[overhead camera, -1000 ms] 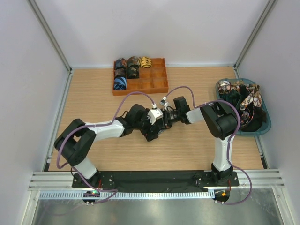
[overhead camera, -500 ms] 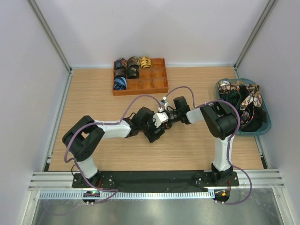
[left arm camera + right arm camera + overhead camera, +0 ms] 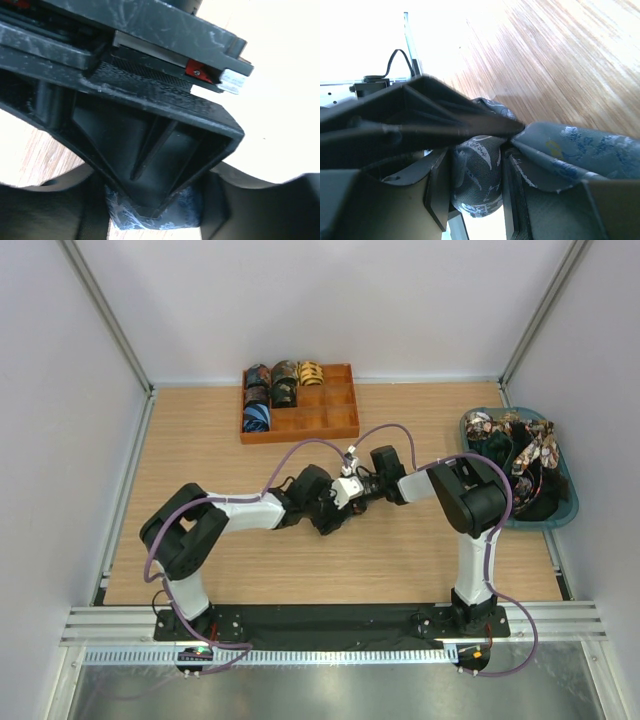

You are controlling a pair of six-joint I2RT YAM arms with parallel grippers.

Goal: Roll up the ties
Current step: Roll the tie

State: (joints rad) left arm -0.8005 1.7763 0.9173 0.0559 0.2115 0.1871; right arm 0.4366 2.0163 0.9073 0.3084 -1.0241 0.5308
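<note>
We are seeing an orange divided tray (image 3: 338, 412) sitting at the far edge of the wooden table (image 3: 200, 455); a teal tub (image 3: 568, 502) is resting at its right edge.

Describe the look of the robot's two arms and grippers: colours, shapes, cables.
Both the left arm and right arm have white tubular links joined by bulky black rounded joints. A purple cable loops loosely along each. The left gripper and right gripper are mostly black, with angular plastic fingers.

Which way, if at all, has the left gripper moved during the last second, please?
Yes: the left gripper has shifted a little to the right in the top view, now sitting nearer the orange tray's right end.
</note>
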